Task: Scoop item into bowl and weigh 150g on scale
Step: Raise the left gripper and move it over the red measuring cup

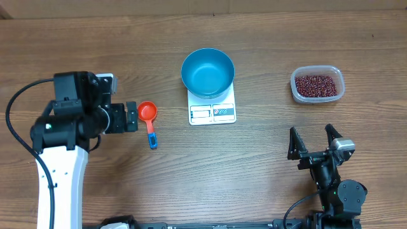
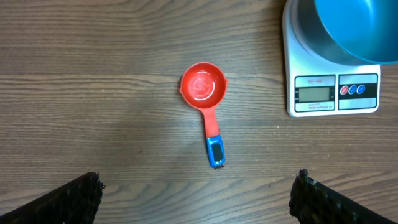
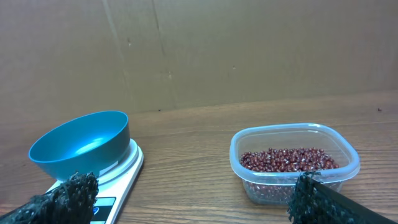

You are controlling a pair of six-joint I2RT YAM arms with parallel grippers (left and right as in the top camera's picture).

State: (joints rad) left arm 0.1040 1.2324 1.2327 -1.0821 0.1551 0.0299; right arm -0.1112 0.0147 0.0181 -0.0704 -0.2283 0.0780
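The empty blue bowl (image 1: 207, 71) is seen upright on the white scale (image 1: 212, 112), mid-table; the red-brown beans (image 1: 315, 84) are heaped in a clear tub (image 1: 294, 86), well apart to the right.

The red scoop (image 1: 149, 118) lies on open bench (image 1: 254, 172) just beside the left claw (image 1: 131, 117), whose jaws stand wide, with bare wood all round it. A free strip separates the scoop from the scale (image 1: 212, 113). The blue bowl (image 1: 207, 71) sits on the scale's far part, its mouth open from above. A broad bare stretch runs from there to the tub (image 1: 294, 86) of beans (image 1: 316, 84). The right claw (image 1: 311, 130), jaws wide, faces the tub across bare bench. A brown wall (image 3: 199, 50) closes the far side.
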